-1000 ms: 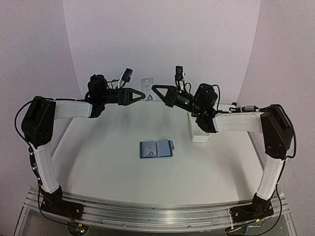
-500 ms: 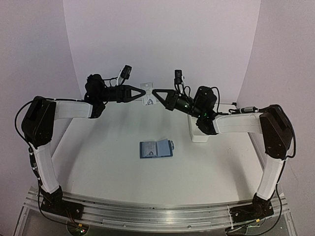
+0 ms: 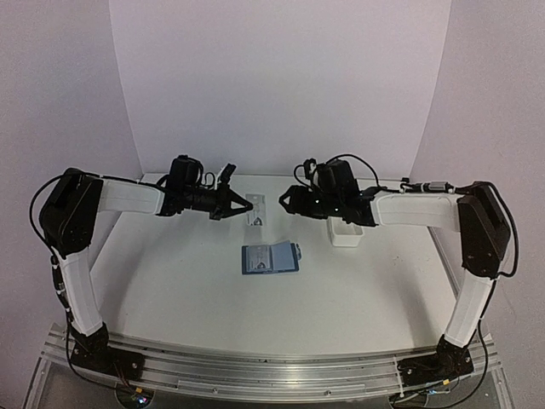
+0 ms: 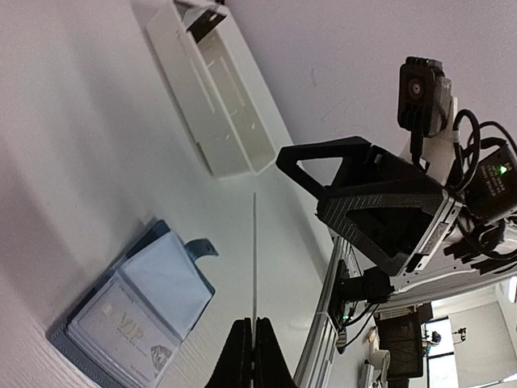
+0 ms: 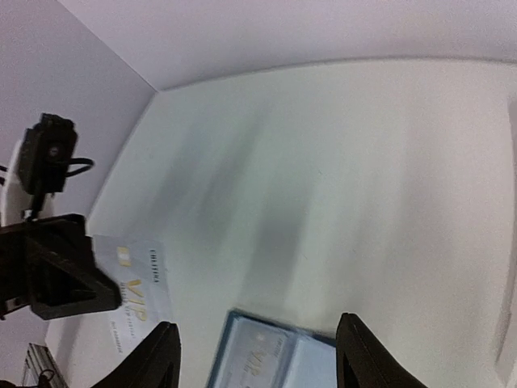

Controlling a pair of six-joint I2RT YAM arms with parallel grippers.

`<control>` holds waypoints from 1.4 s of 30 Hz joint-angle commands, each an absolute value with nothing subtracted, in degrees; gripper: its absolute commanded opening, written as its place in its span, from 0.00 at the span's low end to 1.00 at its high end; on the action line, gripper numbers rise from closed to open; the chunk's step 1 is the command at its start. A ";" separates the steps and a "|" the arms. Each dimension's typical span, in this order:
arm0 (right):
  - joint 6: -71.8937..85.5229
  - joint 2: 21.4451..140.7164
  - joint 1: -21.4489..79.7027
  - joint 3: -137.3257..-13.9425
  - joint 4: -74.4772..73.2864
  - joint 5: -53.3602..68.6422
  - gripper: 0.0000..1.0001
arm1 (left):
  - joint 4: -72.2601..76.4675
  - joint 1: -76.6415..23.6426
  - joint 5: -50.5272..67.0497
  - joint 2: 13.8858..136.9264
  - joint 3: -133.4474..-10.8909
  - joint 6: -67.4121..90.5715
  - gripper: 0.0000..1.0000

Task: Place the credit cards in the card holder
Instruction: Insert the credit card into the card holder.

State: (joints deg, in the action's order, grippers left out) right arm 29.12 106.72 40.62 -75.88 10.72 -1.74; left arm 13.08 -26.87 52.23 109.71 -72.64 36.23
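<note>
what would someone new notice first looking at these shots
The eye goes to the two arms facing each other across a gap above the back of the table. There the left gripper is shut on a pale credit card held in the air, while the right gripper faces it, open and not gripping it. Below them the blue card holder lies open with a VIP card inside, and a long white tray sits further right.

A white table (image 3: 170, 281) stands before plain pale lilac walls (image 3: 281, 77), evenly lit

left claw (image 3: 244, 207): clamped on card (image 3: 255, 213) | card holder (image 3: 270, 257): lying open
</note>
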 commanded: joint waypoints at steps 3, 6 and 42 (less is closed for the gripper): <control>36.01 109.22 43.03 -77.77 -13.81 -6.74 0.62 | 10.41 -31.54 48.29 112.56 -67.39 35.56 0.00; 35.40 111.70 43.67 -77.91 -14.33 -7.12 0.62 | 12.19 -33.14 47.91 113.86 -65.97 36.49 0.00; 48.49 116.81 43.34 -63.95 0.22 2.88 0.24 | 17.48 -31.31 42.88 117.91 -62.85 33.51 0.00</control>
State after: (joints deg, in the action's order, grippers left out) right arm 43.57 117.21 43.27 -67.83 3.66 1.06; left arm 15.66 -31.66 42.44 118.45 -62.74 31.90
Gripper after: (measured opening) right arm 0.252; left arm 0.007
